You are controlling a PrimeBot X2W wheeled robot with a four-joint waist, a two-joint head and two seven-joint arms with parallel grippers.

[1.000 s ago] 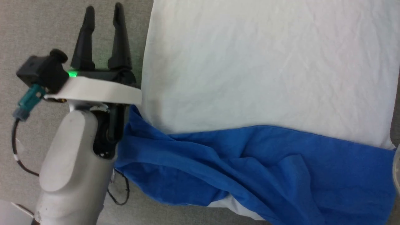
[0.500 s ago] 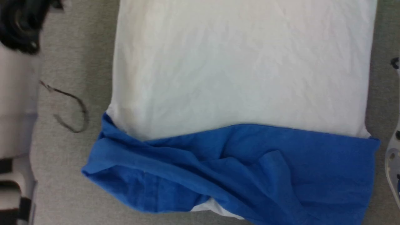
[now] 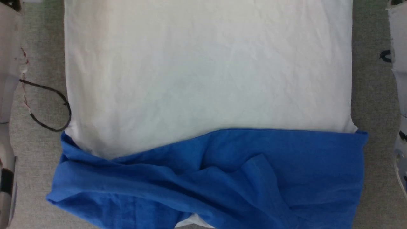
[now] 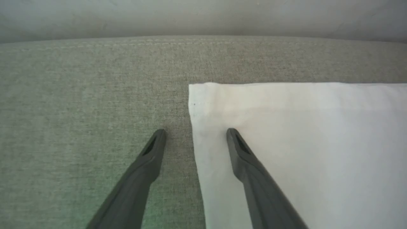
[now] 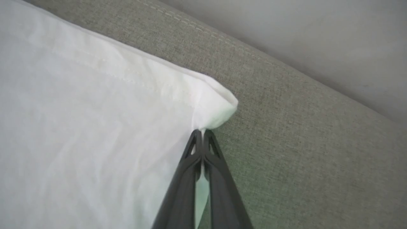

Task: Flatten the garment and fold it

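You have a grey-green woven fabric surface [image 3: 365,95] spread across all your views, a stitched seam [image 4: 159,43] running along its far edge, a plain pale grey band [image 4: 203,16] beyond it

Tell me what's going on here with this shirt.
The robot is working on a white T-shirt spread on a grey fabric surface. Its right gripper is shut on one hem corner, which is lifted slightly. Its left gripper hangs open astride the shirt's edge near the other corner, not yet gripping. The blue sleeves lie bunched along the near edge.
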